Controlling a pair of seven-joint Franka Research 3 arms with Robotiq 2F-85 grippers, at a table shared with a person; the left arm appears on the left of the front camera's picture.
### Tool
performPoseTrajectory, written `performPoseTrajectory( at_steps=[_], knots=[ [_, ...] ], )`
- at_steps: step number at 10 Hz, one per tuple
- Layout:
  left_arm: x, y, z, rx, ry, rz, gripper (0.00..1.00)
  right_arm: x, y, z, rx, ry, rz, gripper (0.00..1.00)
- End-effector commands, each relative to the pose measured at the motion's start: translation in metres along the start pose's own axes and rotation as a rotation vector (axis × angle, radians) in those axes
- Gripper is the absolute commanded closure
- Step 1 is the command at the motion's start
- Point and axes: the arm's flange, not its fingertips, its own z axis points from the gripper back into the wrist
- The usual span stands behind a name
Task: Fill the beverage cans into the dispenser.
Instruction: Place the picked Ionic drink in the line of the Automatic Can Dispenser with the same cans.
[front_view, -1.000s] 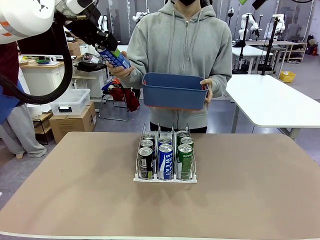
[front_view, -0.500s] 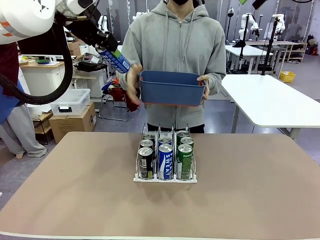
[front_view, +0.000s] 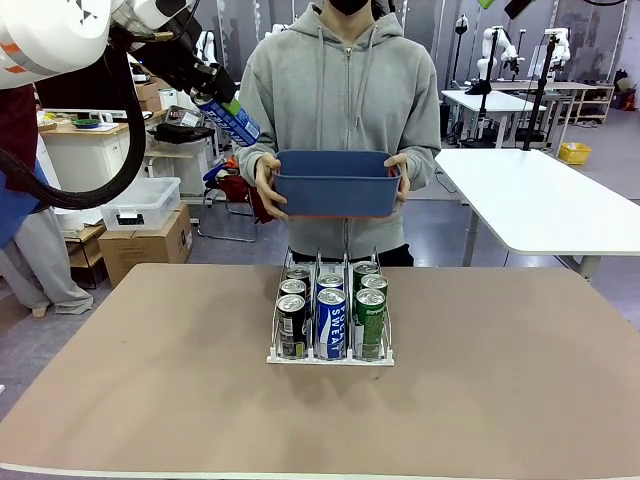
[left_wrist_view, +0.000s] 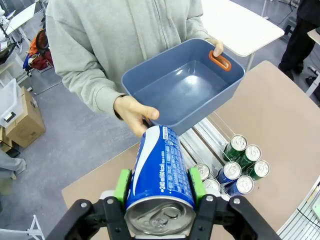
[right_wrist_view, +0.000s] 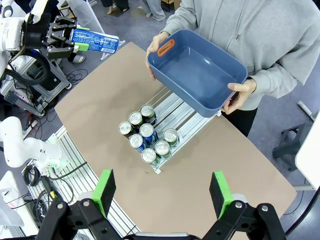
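My left gripper is raised high at the far left, shut on a blue-white lettered can that tilts down to the right. In the left wrist view the can sits between the green pads, silver top toward the camera. The dispenser stands mid-table with several beverage cans: black, blue-white and green, one kind per lane. From above, the dispenser's far lane ends are bare. My right gripper hangs open high over the table, holding nothing.
A person at the far side holds an empty blue bin with both hands, above and behind the dispenser. A white table stands at the back right, with boxes on the floor at the back left. The brown tabletop is bare around the dispenser.
The person's hand has come off the can in my left gripper and gone back to the bin, now held lower and centred in both hands. My left gripper has kept still.
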Motion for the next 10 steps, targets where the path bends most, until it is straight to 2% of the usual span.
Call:
performPoseTrajectory(
  at_steps=[1,2,3,4,6,10],
  knots=[
    [0.0,0.001,0.003,0.003,-0.005,-0.01,0.91,-0.003,0.0,0.001,0.005,0.005,-0.005,0.0],
    [0.0,0.001,0.003,0.003,-0.005,-0.01,0.91,-0.003,0.0,0.001,0.005,0.005,-0.005,0.0],
    [0.0,0.0,0.0,0.0,0.0,0.0,0.43,-0.003,0.0,0.001,0.005,0.005,-0.005,0.0],
    [-0.004,-0.005,-0.004,-0.054,0.081,-0.099,0.43,-0.003,0.0,0.001,0.005,0.005,-0.005,0.0],
    [-0.012,-0.036,-0.004,0.009,0.063,-0.05,0.43,-0.003,0.0,0.001,0.005,0.005,-0.005,0.0],
    [-0.057,-0.11,0.0,-0.068,0.177,-0.29,0.43,-0.003,0.0,0.001,0.005,0.005,-0.005,0.0]
  ],
)
